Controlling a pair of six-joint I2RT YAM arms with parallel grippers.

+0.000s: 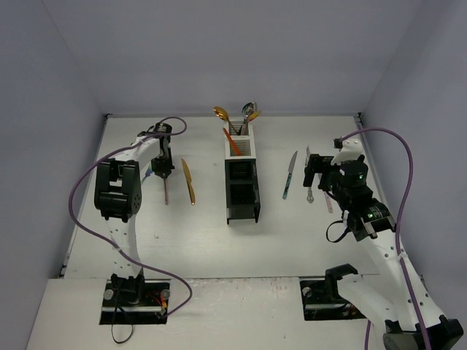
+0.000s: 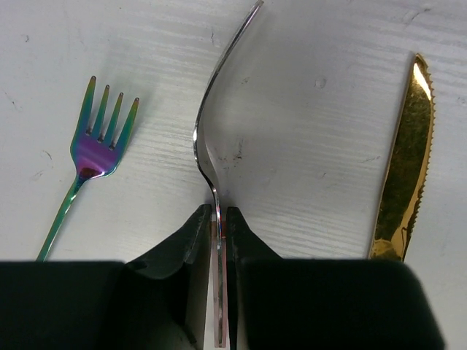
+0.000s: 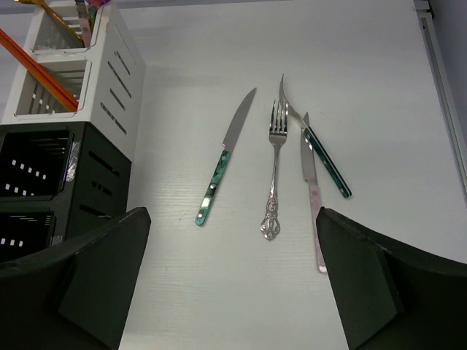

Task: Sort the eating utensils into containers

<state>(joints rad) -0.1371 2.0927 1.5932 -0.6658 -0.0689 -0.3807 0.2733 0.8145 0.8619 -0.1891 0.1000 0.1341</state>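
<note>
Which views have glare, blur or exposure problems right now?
Left wrist: hot glare at the tip of the gold knife, left pincer near-black and soft, the silver utensil it grips in focus. Right wrist: silver fork crisp, right pincer dark and blurred at the bottom corners. Top external: flat even light, faint shadows, no glare.

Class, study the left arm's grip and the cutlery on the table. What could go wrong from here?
1. The left claw pinches a silver utensil by its thin handle, turned on edge; it may twist or slip when lifted.
2. The gold knife and rainbow fork flank it, so a swing might knock them.
3. On the right, the teal-handled fork overlaps the pink-handled knife; lifting one could drag the other.
</note>
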